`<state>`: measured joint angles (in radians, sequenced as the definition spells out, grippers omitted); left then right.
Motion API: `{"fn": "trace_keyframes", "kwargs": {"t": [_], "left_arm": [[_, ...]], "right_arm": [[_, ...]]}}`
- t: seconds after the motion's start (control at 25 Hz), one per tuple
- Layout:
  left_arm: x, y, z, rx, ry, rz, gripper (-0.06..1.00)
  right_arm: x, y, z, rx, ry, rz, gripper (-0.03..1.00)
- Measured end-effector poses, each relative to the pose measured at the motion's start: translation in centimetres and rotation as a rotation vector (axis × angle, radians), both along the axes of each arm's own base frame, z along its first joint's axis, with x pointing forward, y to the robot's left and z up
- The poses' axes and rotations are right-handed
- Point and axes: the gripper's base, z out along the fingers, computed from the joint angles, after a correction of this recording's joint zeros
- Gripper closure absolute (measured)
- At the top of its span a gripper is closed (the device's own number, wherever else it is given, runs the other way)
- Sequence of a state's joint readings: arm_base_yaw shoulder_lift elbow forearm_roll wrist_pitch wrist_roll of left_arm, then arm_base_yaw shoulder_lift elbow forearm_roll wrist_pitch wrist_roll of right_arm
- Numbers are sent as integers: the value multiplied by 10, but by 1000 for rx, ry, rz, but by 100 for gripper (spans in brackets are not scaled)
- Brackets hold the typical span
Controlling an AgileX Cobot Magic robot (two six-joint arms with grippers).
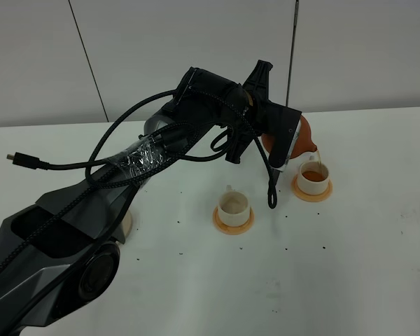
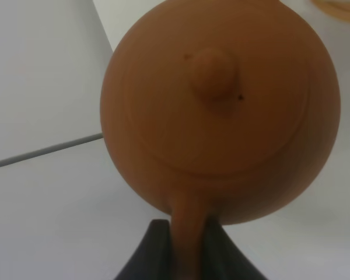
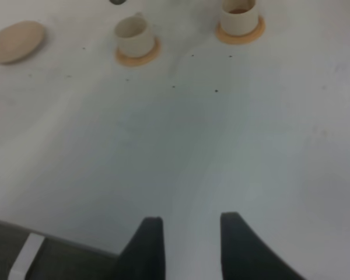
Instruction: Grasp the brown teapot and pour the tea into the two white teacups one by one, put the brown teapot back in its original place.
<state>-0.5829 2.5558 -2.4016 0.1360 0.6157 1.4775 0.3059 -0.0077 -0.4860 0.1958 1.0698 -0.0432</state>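
Falling tea stream [image 1: 323, 158] only in exterior high view

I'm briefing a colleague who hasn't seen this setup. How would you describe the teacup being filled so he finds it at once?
On the white table, follow the left arm to the brown teapot tilted in its fingers. Directly beneath it stands a white teacup on an orange coaster. Unlike the other teacup, nearer the table's middle, it holds amber tea.
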Motion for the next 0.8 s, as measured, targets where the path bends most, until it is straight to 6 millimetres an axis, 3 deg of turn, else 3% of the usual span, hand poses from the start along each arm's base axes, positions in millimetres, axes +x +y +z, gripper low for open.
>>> {"fn": "trace_keyframes", "kwargs": {"t": [0.8], "left_arm": [[0, 1, 0, 7, 4, 1, 77]], "right_arm": [[0, -1, 0, -9, -3, -6, 73]]}}
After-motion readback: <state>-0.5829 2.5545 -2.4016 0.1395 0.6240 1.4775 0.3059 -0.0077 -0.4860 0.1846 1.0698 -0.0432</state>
